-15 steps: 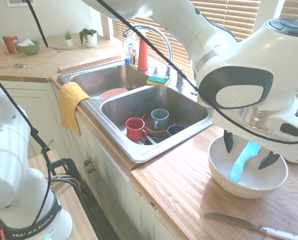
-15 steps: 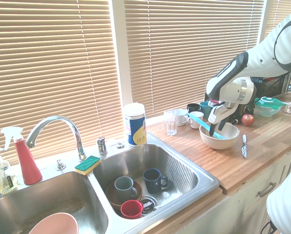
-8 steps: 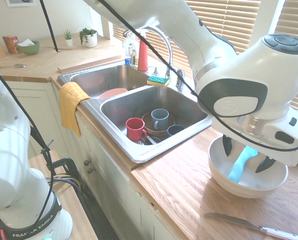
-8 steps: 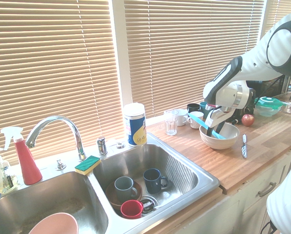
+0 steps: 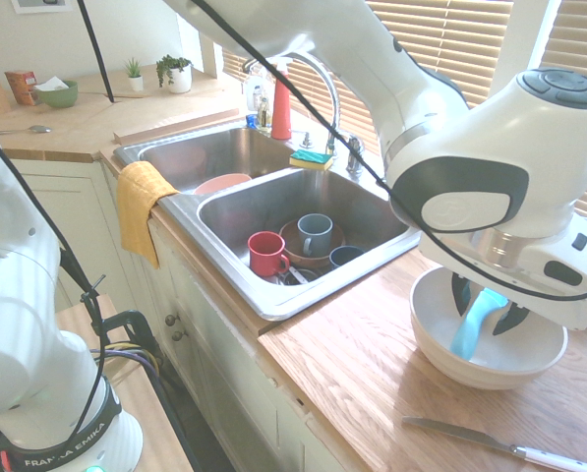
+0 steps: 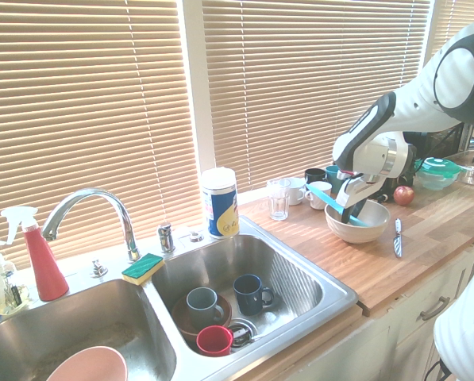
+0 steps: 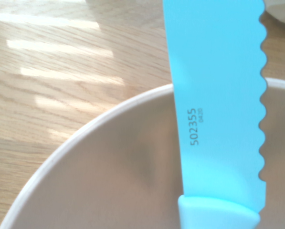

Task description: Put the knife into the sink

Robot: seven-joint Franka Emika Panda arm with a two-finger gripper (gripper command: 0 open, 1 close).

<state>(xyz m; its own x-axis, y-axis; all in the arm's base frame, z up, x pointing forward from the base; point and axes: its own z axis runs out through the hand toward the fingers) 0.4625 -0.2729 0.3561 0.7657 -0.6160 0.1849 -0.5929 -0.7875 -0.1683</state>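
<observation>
The light-blue knife (image 5: 473, 323) is lying tilted in the white bowl (image 5: 440, 339), with its blade poking out over the rim (image 6: 322, 194). The hand (image 5: 485, 307) is reaching down into the bowl, and its two dark fingers (image 5: 459, 292) are sitting close on both sides of the knife handle, but I cannot tell if they are squeezing it. The bowl is sitting on the wooden worktop (image 5: 362, 374), near the sink (image 5: 303, 197). Cups (image 5: 266, 253) are sitting in the sink. Another knife with a white handle (image 5: 499, 444) is lying on the worktop beside the bowl.
</observation>
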